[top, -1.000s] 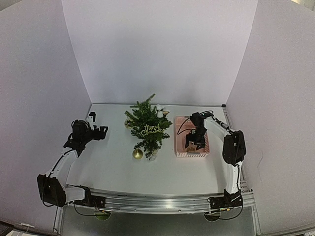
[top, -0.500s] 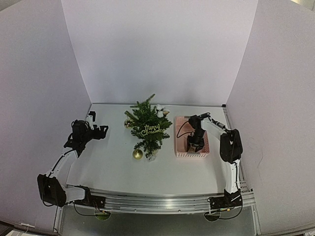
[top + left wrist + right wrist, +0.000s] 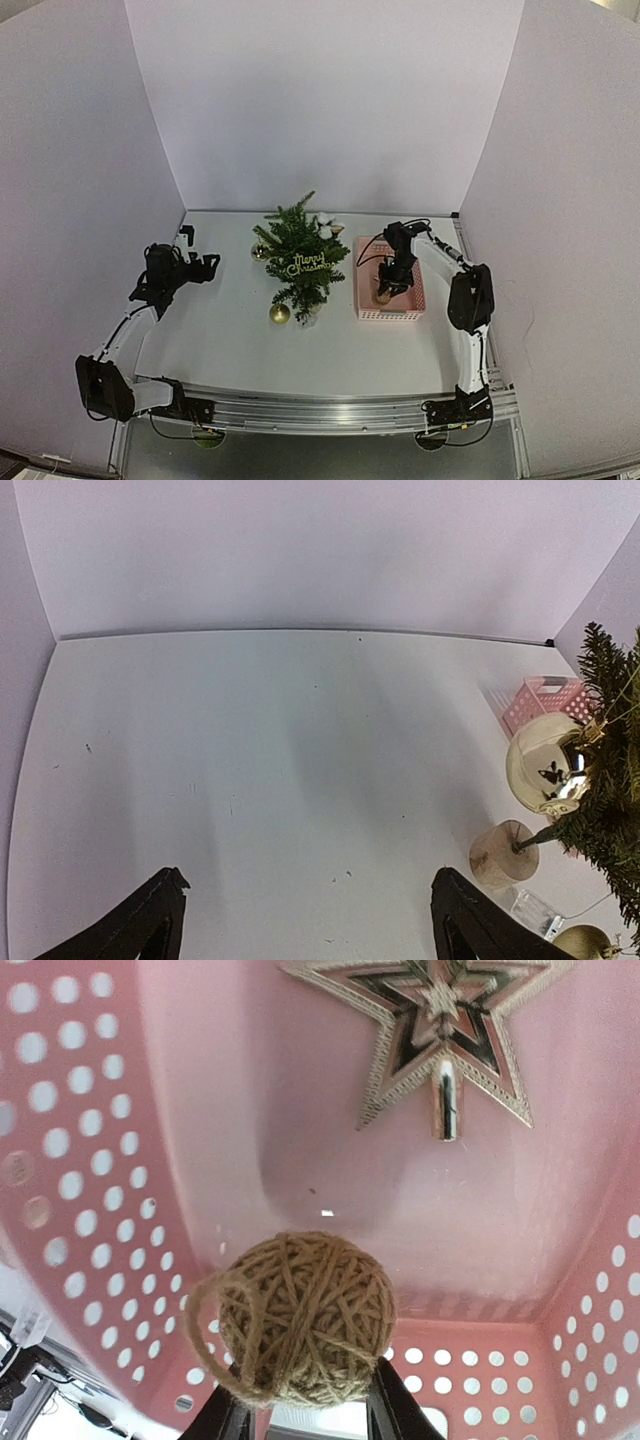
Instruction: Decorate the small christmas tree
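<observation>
The small christmas tree [image 3: 300, 258] stands mid-table with a gold "Merry Christmas" sign, gold baubles [image 3: 279, 313] and white balls; its branches, a gold bauble [image 3: 545, 764] and pale base [image 3: 503, 854] show at the right of the left wrist view. My right gripper [image 3: 385, 292] is over the pink basket [image 3: 364, 312], shut on a twine ball ornament [image 3: 305, 1316] with a hanging loop, held above the basket floor. A silver star topper [image 3: 445, 1030] lies in the basket [image 3: 90, 1180]. My left gripper [image 3: 205, 267] is open and empty, left of the tree, over bare table.
White walls enclose the table on three sides. A small clear battery pack [image 3: 537, 910] with a wire lies by the tree base. The arms' bases sit on the metal rail [image 3: 320, 412] at the near edge.
My right gripper has risen from the basket's near end toward its middle with the twine ball in it. The left arm has not moved.
</observation>
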`<state>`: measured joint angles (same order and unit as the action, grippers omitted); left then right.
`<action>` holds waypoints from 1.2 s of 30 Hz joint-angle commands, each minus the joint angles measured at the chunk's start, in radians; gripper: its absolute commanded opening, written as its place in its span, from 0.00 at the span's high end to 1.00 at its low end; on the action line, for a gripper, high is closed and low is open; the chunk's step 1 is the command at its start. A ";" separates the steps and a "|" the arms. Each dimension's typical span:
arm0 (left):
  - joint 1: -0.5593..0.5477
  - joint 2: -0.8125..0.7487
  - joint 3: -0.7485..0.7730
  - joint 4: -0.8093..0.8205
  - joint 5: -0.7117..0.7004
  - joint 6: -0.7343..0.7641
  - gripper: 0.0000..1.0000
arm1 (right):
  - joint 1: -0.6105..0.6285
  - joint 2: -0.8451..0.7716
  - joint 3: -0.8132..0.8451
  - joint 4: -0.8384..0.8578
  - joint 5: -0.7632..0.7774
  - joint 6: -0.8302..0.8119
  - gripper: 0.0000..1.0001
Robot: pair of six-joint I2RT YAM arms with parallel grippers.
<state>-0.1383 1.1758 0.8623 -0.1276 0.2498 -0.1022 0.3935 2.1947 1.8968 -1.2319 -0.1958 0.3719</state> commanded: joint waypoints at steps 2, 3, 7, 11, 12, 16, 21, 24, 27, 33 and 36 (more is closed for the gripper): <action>0.000 -0.058 -0.016 0.060 0.050 0.015 0.15 | 0.004 -0.192 0.075 -0.035 -0.070 -0.108 0.68; 0.000 -0.063 -0.020 0.060 0.057 0.016 0.15 | 0.004 -0.218 0.074 -0.039 -0.078 -0.129 0.68; 0.000 -0.083 -0.041 0.069 0.077 0.014 0.15 | 0.007 -0.338 0.050 -0.039 -0.133 -0.215 0.68; 0.001 -0.100 -0.048 0.081 0.104 0.021 0.15 | 0.026 -0.456 0.023 -0.022 -0.174 -0.310 0.68; 0.000 -0.105 -0.049 0.083 0.114 0.026 0.15 | 0.032 -0.484 0.014 -0.013 -0.179 -0.327 0.68; 0.000 -0.121 -0.049 0.093 0.166 0.049 0.15 | 0.045 -0.552 -0.041 0.032 -0.173 -0.329 0.67; 0.001 -0.134 -0.052 0.101 0.202 0.042 0.16 | 0.046 -0.529 -0.119 0.094 -0.061 -0.243 0.54; 0.000 -0.141 -0.044 0.084 0.213 0.041 0.16 | 0.031 -0.469 -0.131 0.077 0.073 -0.178 0.44; 0.000 -0.144 -0.036 0.062 0.215 0.047 0.16 | 0.000 -0.410 -0.138 0.065 0.095 -0.119 0.43; 0.001 -0.138 -0.034 0.064 0.219 0.041 0.16 | -0.002 -0.274 -0.099 0.030 0.084 -0.113 0.43; 0.001 -0.134 -0.030 0.063 0.225 0.047 0.16 | -0.002 -0.217 -0.087 0.003 0.105 -0.132 0.41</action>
<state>-0.1383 1.0538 0.8093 -0.0753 0.4522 -0.0745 0.3867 1.9178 1.7659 -1.1762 -0.1247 0.2378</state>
